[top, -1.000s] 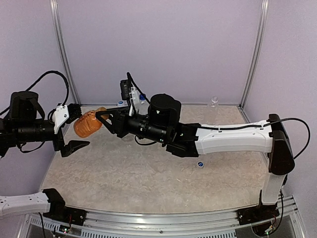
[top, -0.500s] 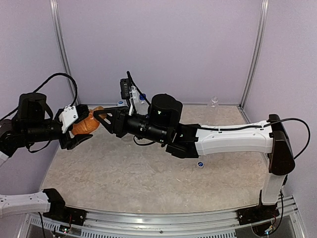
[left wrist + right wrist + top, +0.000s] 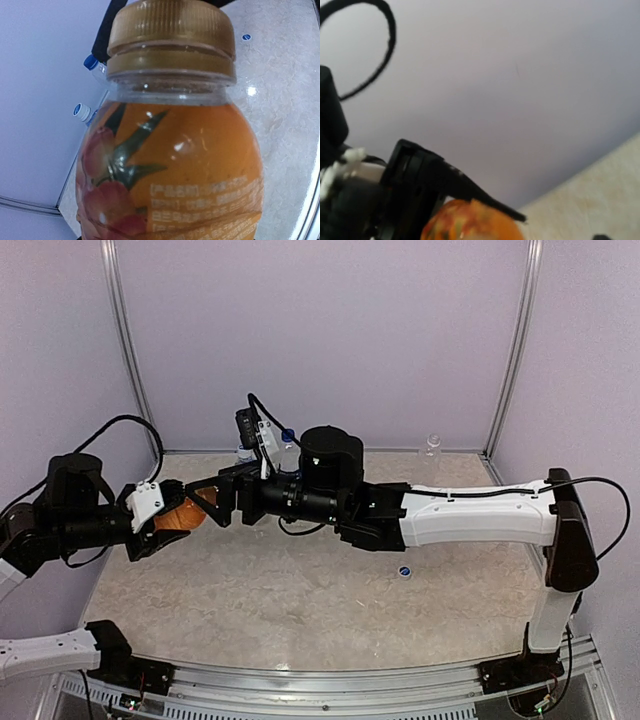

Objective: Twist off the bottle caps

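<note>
The short bottle of orange liquid [image 3: 180,517] fills the left wrist view, its body [image 3: 170,165] upright and its orange-brown bottle cap [image 3: 170,30] sitting on the neck. My left gripper [image 3: 166,524] is shut on this bottle's body. One of its black fingers [image 3: 470,187] lies across the bottle [image 3: 475,225] in the right wrist view. My right gripper [image 3: 205,502] stands open at the cap end, its jaws spread on either side of the cap without gripping it. My left fingers are hidden behind the bottle in the left wrist view.
Two clear bottles with blue caps [image 3: 91,62] [image 3: 80,110] stand by the back wall, partly behind my right arm [image 3: 288,445]. A small clear bottle [image 3: 431,445] stands at the back right. A loose blue cap [image 3: 405,572] lies on the table [image 3: 300,610] near the middle right.
My left gripper moved in and closed round the orange bottle. My right gripper, which held the bottle at its cap, has opened. The bottle now sits a little lower.
</note>
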Controlling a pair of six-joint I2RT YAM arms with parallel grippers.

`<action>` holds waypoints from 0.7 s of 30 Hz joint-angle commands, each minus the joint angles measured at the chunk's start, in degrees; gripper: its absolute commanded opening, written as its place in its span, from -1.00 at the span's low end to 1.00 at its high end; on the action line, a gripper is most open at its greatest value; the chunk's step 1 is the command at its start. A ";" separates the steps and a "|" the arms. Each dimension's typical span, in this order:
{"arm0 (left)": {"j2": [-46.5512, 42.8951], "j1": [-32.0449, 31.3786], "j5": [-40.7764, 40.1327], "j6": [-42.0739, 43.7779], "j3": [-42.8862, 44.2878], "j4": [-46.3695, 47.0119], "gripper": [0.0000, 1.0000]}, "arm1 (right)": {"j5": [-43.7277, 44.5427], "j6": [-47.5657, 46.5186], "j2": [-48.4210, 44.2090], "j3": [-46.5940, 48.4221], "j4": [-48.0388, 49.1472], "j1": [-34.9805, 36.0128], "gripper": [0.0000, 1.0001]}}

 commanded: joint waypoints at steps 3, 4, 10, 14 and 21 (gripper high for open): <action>-3.06 -1.60 -2.43 6.39 -4.52 3.28 -0.31 | -6.72 0.71 -4.07 0.85 -16.29 -3.47 0.99; -2.98 -1.60 -2.43 7.16 -4.31 3.44 -0.31 | -7.23 1.13 -4.09 0.84 -17.43 -3.59 0.98; -1.48 -1.69 -5.09 10.84 -4.22 4.75 -0.32 | -12.01 3.29 -2.56 1.96 -19.16 -3.75 0.81; -0.51 -1.69 -5.85 11.77 -4.44 5.13 -0.32 | -13.17 3.17 -1.80 2.41 -17.88 -3.86 0.67; 0.90 -1.69 -6.61 11.96 -4.13 5.14 -0.33 | -15.63 2.90 -0.74 3.75 -17.83 -4.01 0.44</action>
